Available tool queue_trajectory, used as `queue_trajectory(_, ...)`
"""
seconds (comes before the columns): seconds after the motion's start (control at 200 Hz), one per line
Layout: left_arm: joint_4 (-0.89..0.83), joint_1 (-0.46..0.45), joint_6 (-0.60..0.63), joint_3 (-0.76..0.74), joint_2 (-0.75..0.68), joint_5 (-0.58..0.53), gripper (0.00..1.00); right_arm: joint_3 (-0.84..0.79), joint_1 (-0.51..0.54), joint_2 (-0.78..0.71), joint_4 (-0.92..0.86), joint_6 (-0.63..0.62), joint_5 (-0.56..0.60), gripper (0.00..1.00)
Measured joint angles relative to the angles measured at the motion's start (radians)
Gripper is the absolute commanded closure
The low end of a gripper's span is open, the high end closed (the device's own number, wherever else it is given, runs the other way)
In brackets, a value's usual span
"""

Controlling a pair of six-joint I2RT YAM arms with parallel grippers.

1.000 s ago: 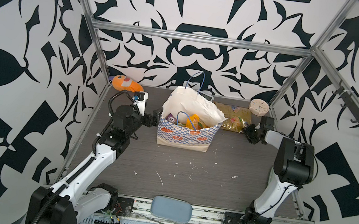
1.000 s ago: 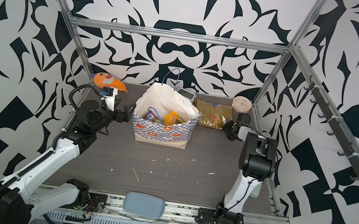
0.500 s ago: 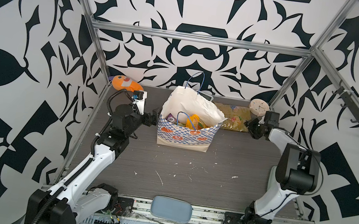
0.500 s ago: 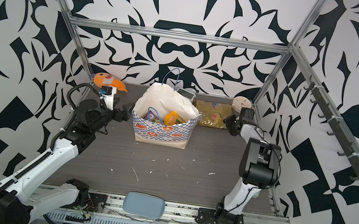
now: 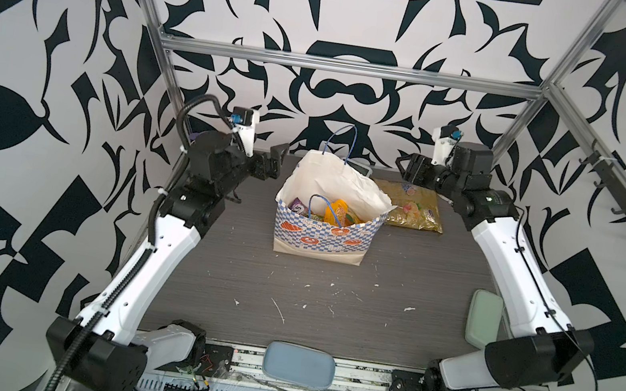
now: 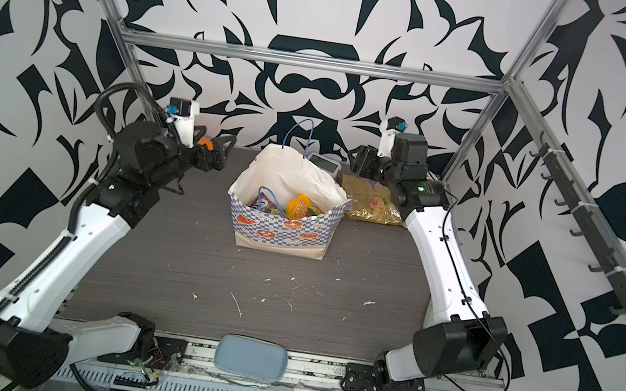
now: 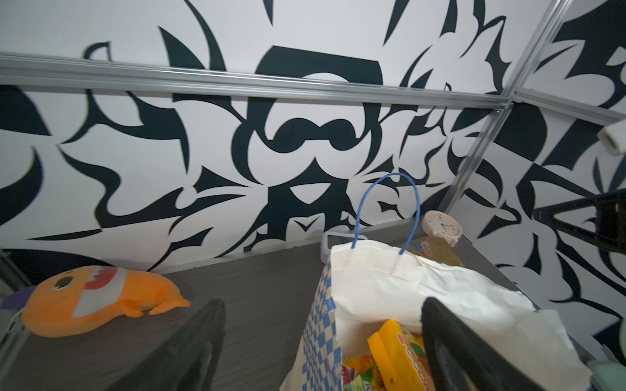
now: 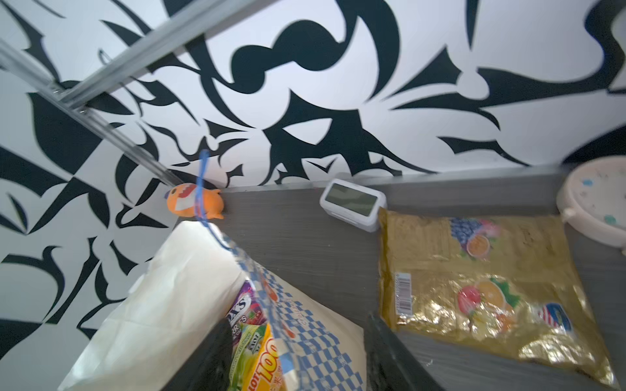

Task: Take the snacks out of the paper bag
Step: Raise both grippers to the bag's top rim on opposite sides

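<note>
Paper bag stands upright mid-table and holds several snacks; one gold packet lies flat beside it. Left jaws are wide open and empty near the rim. Right jaws are partly open, apparently empty, near the gold packet. Risk: a jaw snags the blue handle, or the light bag tips as a packet lifts. Table is dark woodgrain with white flecks; the walls are patterned black and white.

Paper bag matt creased paper, gold packet glossy crinkled film, probably foil-backed plastic, packets in the bag shiny plastic, plush toy soft napped cloth, tabletop matt wood-grain, frame rail brushed metal, clock casing smooth plastic
</note>
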Motion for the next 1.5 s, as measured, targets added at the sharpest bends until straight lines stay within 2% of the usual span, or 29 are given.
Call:
queue_trajectory(0.17, -0.148, 0.0, 0.027, 0.149, 0.178, 0.084, 0.03, 0.084, 0.057, 0.067, -0.129, -0.109, 0.048, 0.26)
queue_trajectory(0.5, -0.296, -0.007, 0.084, 0.221, 0.361, 0.14, 0.01, 0.097, 0.108, 0.203, -0.263, -0.247, 0.118, 0.25)
queue_trajectory(0.845, -0.328, -0.029, 0.132, 0.342, 0.52, 0.13, 0.14, 0.214, 0.143, 0.309, -0.291, -0.34, 0.137, 0.26)
queue_trajectory(0.88, -0.33, -0.03, 0.134, 0.35, 0.536, 0.128, 0.23, 0.228, 0.146, 0.323, -0.293, -0.351, 0.137, 0.26)
queue_trajectory(0.945, -0.341, -0.031, 0.146, 0.365, 0.562, 0.126, 0.28, 0.262, 0.156, 0.354, -0.306, -0.373, 0.137, 0.29)
queue_trajectory(1.0, -0.352, -0.031, 0.159, 0.381, 0.581, 0.123, 0.44, 0.296, 0.164, 0.383, -0.319, -0.392, 0.137, 0.32)
queue_trajectory(1.115, -0.364, -0.031, 0.179, 0.399, 0.598, 0.116, 0.62, 0.355, 0.179, 0.441, -0.34, -0.423, 0.134, 0.37)
queue_trajectory(1.175, -0.369, -0.031, 0.195, 0.399, 0.597, 0.109, 0.65, 0.378, 0.187, 0.468, -0.349, -0.433, 0.132, 0.39)
queue_trajectory(1.37, -0.385, -0.031, 0.225, 0.398, 0.595, 0.075, 0.85, 0.42, 0.203, 0.526, -0.369, -0.441, 0.117, 0.46)
queue_trajectory(1.5, -0.385, -0.031, 0.244, 0.389, 0.584, 0.032, 0.98, 0.443, 0.208, 0.541, -0.371, -0.436, 0.104, 0.47)
